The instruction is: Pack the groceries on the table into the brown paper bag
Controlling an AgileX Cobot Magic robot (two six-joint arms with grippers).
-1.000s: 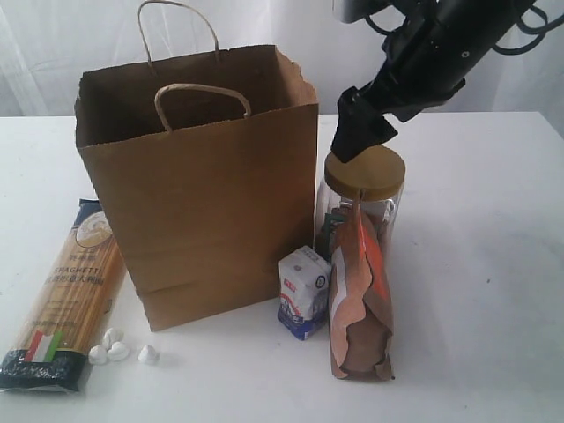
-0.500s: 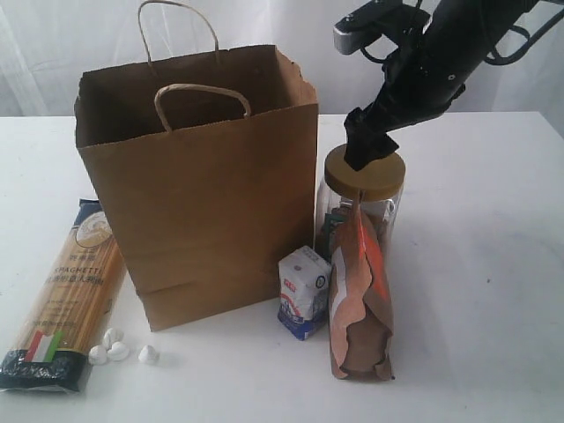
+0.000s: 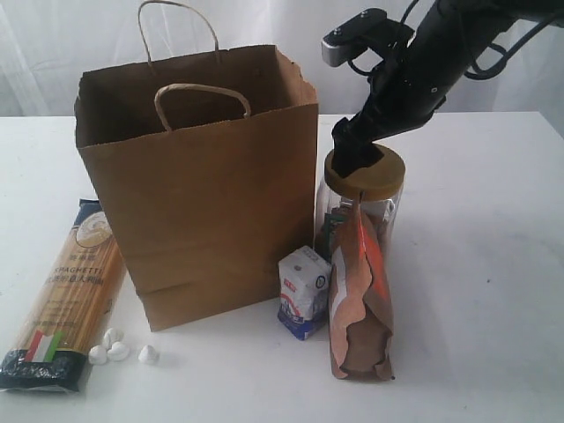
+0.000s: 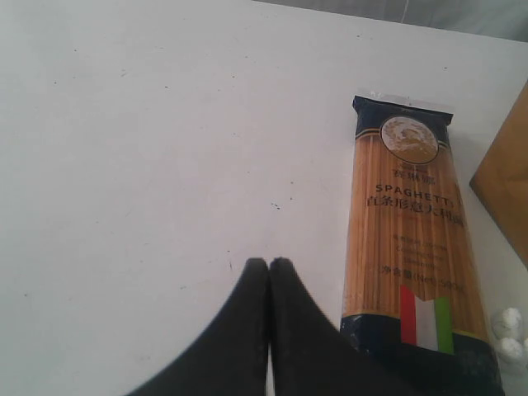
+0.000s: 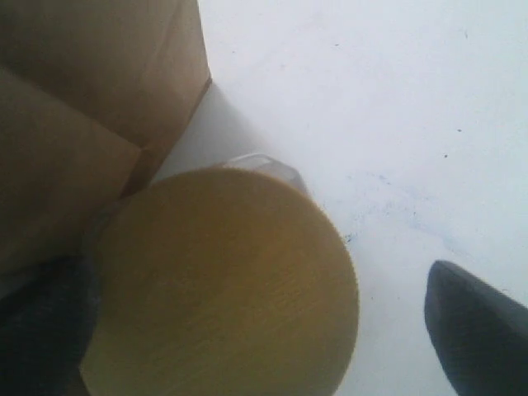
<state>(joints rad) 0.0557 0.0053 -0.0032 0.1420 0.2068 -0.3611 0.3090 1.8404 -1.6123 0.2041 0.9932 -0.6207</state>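
Gold-lidded glass jar (image 3: 364, 181) stood upright on the table (image 3: 493, 291), just right of the brown paper bag (image 3: 211, 203). The brown pouch (image 3: 359, 300) leaned against its front and the small white-blue carton (image 3: 304, 293) stood beside that.

Exterior view: right gripper (image 3: 355, 152) sat at the lid's bag-side edge; its jaw gap could not be read there. Right wrist view: jaws spread wide, lid between them. One finger (image 5: 474, 330) was clear of the rim with bare table between. The other finger was dark and blurred at the opposite rim; contact could not be told. Nothing gripped.

Left wrist view only: left gripper (image 4: 269, 276) had its jaws pressed together, empty, above bare table beside the long spaghetti packet (image 4: 408, 239).
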